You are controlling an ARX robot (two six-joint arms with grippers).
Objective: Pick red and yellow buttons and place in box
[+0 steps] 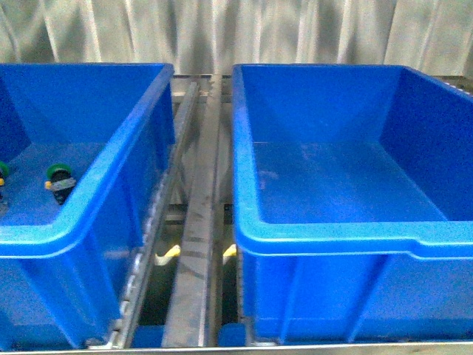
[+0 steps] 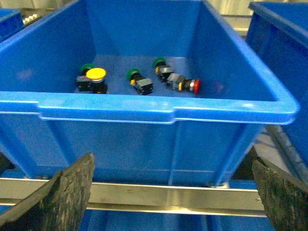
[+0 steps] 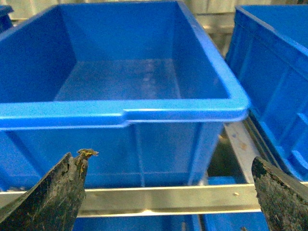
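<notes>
The yellow button (image 2: 96, 73) and the red button (image 2: 195, 86) lie on the floor of the left blue bin (image 2: 144, 108), seen in the left wrist view. They are hidden in the front view. My left gripper (image 2: 172, 158) hangs open outside that bin's near wall, well short of the buttons, with nothing between its fingers. In the right wrist view my right gripper (image 3: 169, 157) is open and empty in front of the empty blue box (image 3: 120, 113). That box (image 1: 355, 229) fills the right of the front view, where neither gripper shows.
Three green-capped switches (image 2: 133, 74) lie among the buttons, and two show in the front view. A metal rail (image 1: 196, 244) runs between the bins, and a crossbar (image 2: 168, 192) passes under the left gripper. Another blue bin (image 3: 269, 72) stands beside the empty box.
</notes>
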